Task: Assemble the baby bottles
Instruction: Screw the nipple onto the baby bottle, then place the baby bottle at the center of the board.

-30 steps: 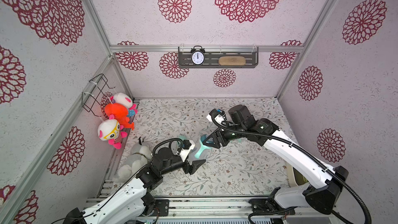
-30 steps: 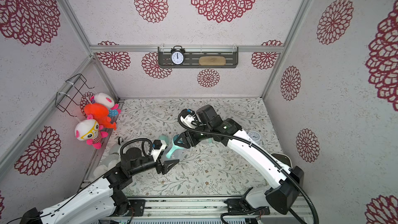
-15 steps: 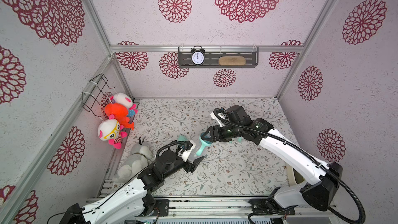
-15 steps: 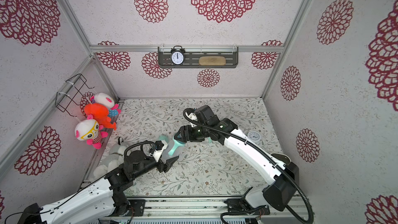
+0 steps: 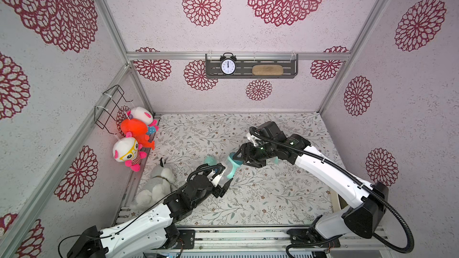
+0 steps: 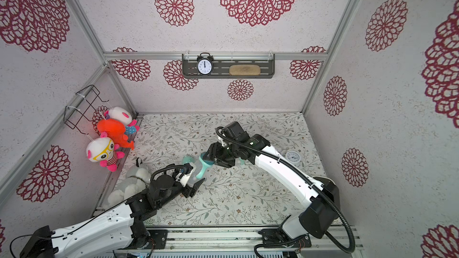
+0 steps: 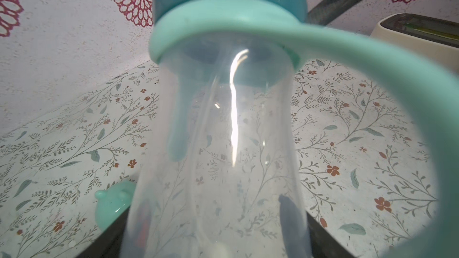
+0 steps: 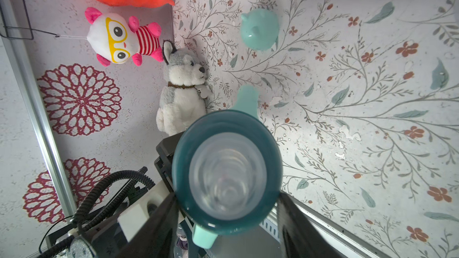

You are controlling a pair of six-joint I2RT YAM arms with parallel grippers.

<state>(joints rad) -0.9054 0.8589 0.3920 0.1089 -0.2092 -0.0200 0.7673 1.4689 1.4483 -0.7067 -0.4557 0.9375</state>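
Observation:
One of the baby bottles (image 5: pixel 227 167) (image 6: pixel 198 168) is held tilted above the floral table, between the two arms. My left gripper (image 5: pixel 221 176) (image 7: pixel 218 239) is shut on its clear body (image 7: pixel 223 157). The mint two-handled ring (image 7: pixel 223 26) sits at the neck under the dark teal nipple collar (image 8: pixel 227 174) (image 5: pixel 233 158). My right gripper (image 5: pixel 239 157) (image 8: pixel 227 219) meets the bottle head-on, with a finger pressed on each side of the collar. A mint eared dome cap (image 5: pixel 210 161) (image 8: pixel 259 29) (image 7: pixel 111 204) lies on the table just behind the bottle.
A plush dog (image 5: pixel 156 184) lies at the table's left edge under hanging plush toys (image 5: pixel 135 132) and a wire basket (image 5: pixel 111 106). A small white alarm clock (image 6: pixel 292 156) lies behind the right arm. A cream container (image 7: pixel 417 33) stands at the right.
The two grippers have come together: the left one lowered the bottle a little, the right one came down and left. The right jaws have narrowed on the collar.

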